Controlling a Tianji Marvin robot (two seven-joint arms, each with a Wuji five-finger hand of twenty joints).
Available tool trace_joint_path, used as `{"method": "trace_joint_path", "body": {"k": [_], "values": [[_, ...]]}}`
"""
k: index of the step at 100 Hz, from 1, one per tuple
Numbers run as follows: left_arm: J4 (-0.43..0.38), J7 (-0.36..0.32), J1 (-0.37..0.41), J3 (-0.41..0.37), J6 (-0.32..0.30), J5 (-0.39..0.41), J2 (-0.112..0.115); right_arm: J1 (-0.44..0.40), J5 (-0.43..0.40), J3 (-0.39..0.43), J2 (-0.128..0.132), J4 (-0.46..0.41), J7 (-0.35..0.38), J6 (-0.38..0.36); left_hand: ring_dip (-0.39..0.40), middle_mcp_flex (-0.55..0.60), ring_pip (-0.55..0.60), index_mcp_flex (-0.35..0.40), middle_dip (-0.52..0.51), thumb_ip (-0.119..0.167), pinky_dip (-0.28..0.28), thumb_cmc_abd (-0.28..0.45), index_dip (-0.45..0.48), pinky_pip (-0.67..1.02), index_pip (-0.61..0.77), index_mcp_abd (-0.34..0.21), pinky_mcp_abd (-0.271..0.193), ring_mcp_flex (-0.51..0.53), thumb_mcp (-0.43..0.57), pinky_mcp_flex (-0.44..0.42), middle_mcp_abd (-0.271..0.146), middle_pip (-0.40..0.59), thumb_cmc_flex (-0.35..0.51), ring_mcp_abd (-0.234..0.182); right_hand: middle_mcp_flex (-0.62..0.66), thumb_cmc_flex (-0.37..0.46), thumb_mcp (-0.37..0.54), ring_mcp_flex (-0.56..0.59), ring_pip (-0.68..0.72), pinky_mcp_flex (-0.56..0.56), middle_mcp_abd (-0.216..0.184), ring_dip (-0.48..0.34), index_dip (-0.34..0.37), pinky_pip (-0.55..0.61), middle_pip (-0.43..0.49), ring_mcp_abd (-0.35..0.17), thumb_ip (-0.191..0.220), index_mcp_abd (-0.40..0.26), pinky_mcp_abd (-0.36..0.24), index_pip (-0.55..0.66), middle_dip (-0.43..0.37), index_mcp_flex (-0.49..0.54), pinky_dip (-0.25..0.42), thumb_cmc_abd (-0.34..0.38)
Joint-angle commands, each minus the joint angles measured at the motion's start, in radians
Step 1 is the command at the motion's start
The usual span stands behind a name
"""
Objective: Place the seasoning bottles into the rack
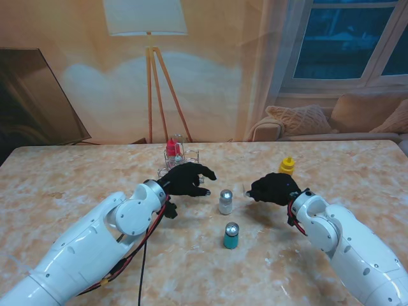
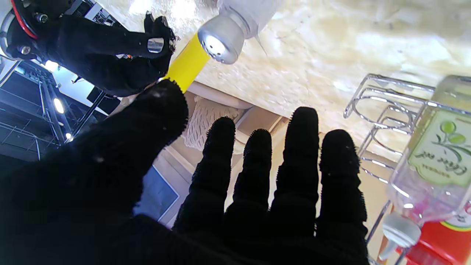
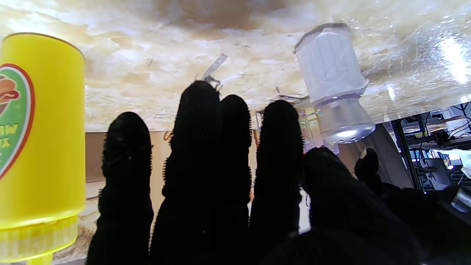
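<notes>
A wire rack (image 1: 182, 159) stands at the middle of the table's far side, holding a red-capped bottle (image 1: 172, 149) and a clear bottle with a green label (image 2: 438, 154). My left hand (image 1: 187, 179) hovers just in front of the rack (image 2: 386, 110), fingers spread and holding nothing. A white shaker with a silver cap (image 1: 225, 201) stands between my hands, and a teal shaker (image 1: 231, 236) stands nearer to me. My right hand (image 1: 274, 189) rests beside a yellow squeeze bottle (image 1: 287, 167), fingers extended, apart from the bottle (image 3: 40, 147).
The marble table (image 1: 76, 185) stretches wide on both sides. A floor lamp (image 1: 150, 70) and a sofa (image 1: 331, 121) stand beyond its far edge. My left arm's red and black cables (image 1: 143, 245) hang near the table's near side.
</notes>
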Motion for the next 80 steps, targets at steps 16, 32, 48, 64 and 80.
{"method": "trace_joint_path", "body": {"k": [16, 32, 48, 64, 80], "values": [[0.054, -0.020, -0.045, 0.062, 0.033, -0.041, -0.029, -0.014, -0.005, 0.002, -0.002, -0.008, 0.013, -0.001, -0.017, -0.042, -0.028, -0.046, -0.008, 0.023, 0.004, 0.022, -0.023, -0.022, -0.041, 0.008, 0.014, -0.039, -0.007, -0.027, -0.005, -0.019, -0.001, 0.023, 0.009, -0.002, 0.027, 0.015, 0.004, -0.002, -0.002, -0.005, -0.005, 0.002, 0.006, -0.025, -0.030, -0.024, 0.003, 0.010, 0.003, 0.016, 0.014, -0.011], [0.095, -0.004, -0.075, 0.105, 0.048, -0.064, -0.047, -0.014, -0.006, 0.003, -0.002, -0.008, 0.014, 0.000, -0.023, -0.121, -0.034, -0.113, -0.020, 0.025, 0.003, 0.036, -0.050, -0.032, -0.107, 0.031, 0.020, -0.069, -0.023, -0.054, 0.007, -0.050, -0.011, 0.030, 0.010, -0.005, 0.027, 0.015, 0.003, -0.002, -0.002, -0.005, -0.005, 0.001, 0.007, -0.026, -0.030, -0.023, 0.003, 0.010, 0.003, 0.016, 0.013, -0.010], [0.121, 0.002, -0.096, 0.134, 0.052, -0.078, -0.058, -0.015, -0.007, 0.004, -0.002, -0.009, 0.013, 0.000, -0.026, -0.162, -0.038, -0.138, -0.027, 0.026, 0.002, 0.029, -0.066, -0.042, -0.147, 0.033, 0.024, -0.088, -0.021, -0.067, 0.011, -0.067, -0.021, 0.036, 0.009, -0.005, 0.028, 0.016, 0.004, -0.002, -0.003, -0.005, -0.006, 0.002, 0.006, -0.026, -0.030, -0.023, 0.003, 0.011, 0.003, 0.017, 0.014, -0.009], [0.141, 0.005, -0.114, 0.162, 0.050, -0.089, -0.068, -0.015, -0.007, 0.005, -0.002, -0.009, 0.014, 0.001, -0.027, -0.175, -0.037, -0.143, -0.031, 0.026, 0.003, 0.017, -0.069, -0.044, -0.159, 0.030, 0.025, -0.090, -0.010, -0.069, 0.010, -0.072, -0.025, 0.035, 0.010, -0.005, 0.029, 0.015, 0.003, -0.002, -0.002, -0.005, -0.006, 0.002, 0.007, -0.025, -0.030, -0.023, 0.003, 0.011, 0.003, 0.017, 0.013, -0.011], [0.180, 0.007, -0.139, 0.199, 0.064, -0.121, -0.087, -0.017, -0.009, 0.007, -0.002, -0.010, 0.013, 0.001, -0.022, -0.174, -0.026, -0.139, -0.031, 0.024, 0.005, 0.006, -0.068, -0.043, -0.159, 0.028, 0.025, -0.083, 0.000, -0.066, 0.007, -0.068, -0.029, 0.029, 0.009, -0.006, 0.029, 0.015, 0.004, -0.002, -0.003, -0.005, -0.006, 0.002, 0.006, -0.026, -0.031, -0.024, 0.003, 0.010, 0.003, 0.016, 0.013, -0.011]]}}
